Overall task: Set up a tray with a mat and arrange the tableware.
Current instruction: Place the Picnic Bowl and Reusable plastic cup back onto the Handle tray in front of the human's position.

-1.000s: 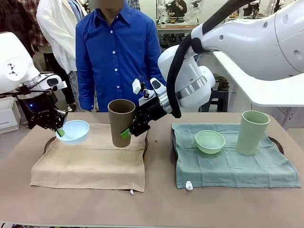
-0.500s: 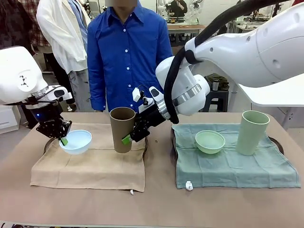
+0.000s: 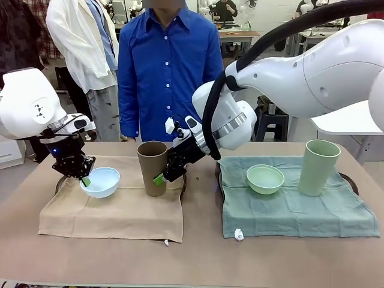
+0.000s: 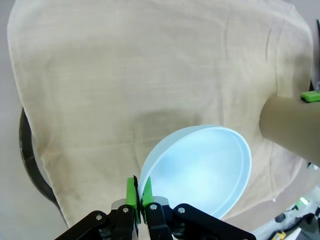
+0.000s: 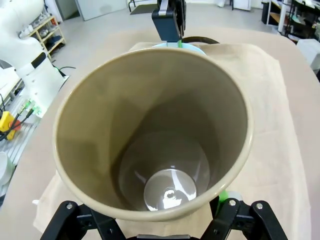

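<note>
Tan-brown tumbler (image 3: 152, 167), clamped around its wall by the right gripper (image 3: 162, 176), now stands upright on the beige mat (image 3: 114, 210), having come down from its raised, tilted pose a second ago. Just left of the tumbler, the light blue bowl (image 3: 101, 182) has also been lowered onto the mat, its rim pinched by the closed left gripper (image 3: 85, 179); both pieces look placed, so release appears the remaining step

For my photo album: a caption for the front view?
Two tools set a light blue bowl and tan tumbler on a beige mat.
</note>
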Controlling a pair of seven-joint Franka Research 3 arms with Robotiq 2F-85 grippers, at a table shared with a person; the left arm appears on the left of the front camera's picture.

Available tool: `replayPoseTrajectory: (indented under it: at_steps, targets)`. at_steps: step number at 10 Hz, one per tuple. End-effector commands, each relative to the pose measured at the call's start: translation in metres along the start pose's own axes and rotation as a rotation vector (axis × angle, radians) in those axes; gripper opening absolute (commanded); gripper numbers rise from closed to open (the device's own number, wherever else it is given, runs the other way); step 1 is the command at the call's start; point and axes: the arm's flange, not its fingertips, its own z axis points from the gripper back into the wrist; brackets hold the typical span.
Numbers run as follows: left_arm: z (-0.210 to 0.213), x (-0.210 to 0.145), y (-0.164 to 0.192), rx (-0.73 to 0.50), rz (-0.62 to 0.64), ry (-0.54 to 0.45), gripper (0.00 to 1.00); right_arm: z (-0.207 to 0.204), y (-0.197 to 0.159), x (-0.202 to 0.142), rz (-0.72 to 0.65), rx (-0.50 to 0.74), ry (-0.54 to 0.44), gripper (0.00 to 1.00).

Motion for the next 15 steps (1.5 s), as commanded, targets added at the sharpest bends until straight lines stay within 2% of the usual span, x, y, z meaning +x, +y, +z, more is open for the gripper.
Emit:
replayPoseTrajectory:
  at_steps: [1, 2, 3, 4, 6, 7, 10, 12, 14, 15]
  targets:
    - [-0.007, 0.006, 0.001, -0.03, -0.017, -0.024, 0.06, -0.004, -0.006, -0.004, -0.015, -0.003, 0.044, 0.84]
    - [-0.01, 0.008, 0.001, -0.026, -0.02, -0.026, 0.51, -0.004, -0.005, -0.005, -0.018, -0.009, 0.06, 1.0]
    - [-0.012, 0.008, 0.001, -0.023, -0.024, -0.027, 0.66, -0.003, -0.004, -0.005, -0.015, -0.014, 0.072, 1.0]
    - [-0.013, 0.009, 0.001, -0.018, -0.029, -0.025, 1.0, -0.002, -0.002, -0.004, -0.011, -0.018, 0.077, 1.0]
    - [-0.01, 0.008, 0.003, -0.005, -0.014, -0.022, 1.0, 0.001, 0.004, -0.001, -0.023, -0.033, 0.111, 1.0]
    - [-0.007, 0.005, 0.005, 0.011, -0.005, -0.024, 0.48, 0.004, 0.011, 0.003, -0.05, -0.049, 0.139, 1.0]
    - [0.003, -0.002, 0.011, 0.041, 0.005, -0.029, 0.77, 0.028, 0.035, 0.014, -0.098, -0.076, 0.221, 1.0]
    - [0.024, -0.012, 0.019, 0.017, -0.009, -0.023, 0.97, 0.061, 0.056, 0.009, -0.198, -0.114, 0.256, 1.0]
    - [0.048, -0.024, 0.023, 0.023, -0.029, -0.057, 1.0, 0.102, 0.074, -0.002, -0.353, -0.202, 0.301, 1.0]
    - [0.063, -0.028, 0.021, 0.06, -0.056, -0.074, 1.0, 0.124, 0.083, 0.002, -0.498, -0.263, 0.341, 1.0]
